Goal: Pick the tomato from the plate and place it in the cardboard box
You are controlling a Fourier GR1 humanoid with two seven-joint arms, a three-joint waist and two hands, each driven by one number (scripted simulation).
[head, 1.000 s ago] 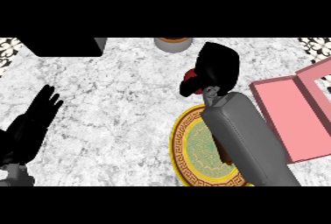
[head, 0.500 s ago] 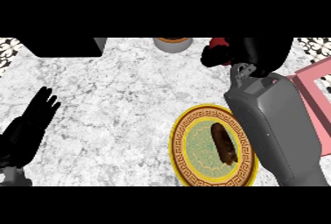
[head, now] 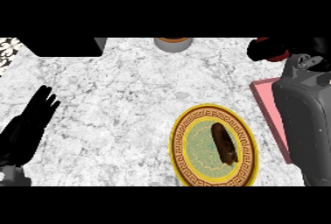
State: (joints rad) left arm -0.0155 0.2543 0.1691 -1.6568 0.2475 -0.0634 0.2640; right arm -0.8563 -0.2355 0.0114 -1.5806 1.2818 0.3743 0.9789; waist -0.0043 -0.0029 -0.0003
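**Tomato held in the right hand near the far right of the counter**

The right hand [head: 279,49] is at the upper right of the head view, its black fingers curled round the red tomato [head: 279,56], of which only small red parts show. The grey forearm goes down along the right edge and covers most of the pink cardboard box [head: 266,101]; only its left wall is visible. The tomato is off the plate [head: 184,148], beyond the box's visible far corner. On this yellow-rimmed plate lies a dark brown, long food item [head: 223,143]. The left hand [head: 31,124] rests at the left edge, fingers straight and together. A grey round container [head: 173,43] stands at the top edge.
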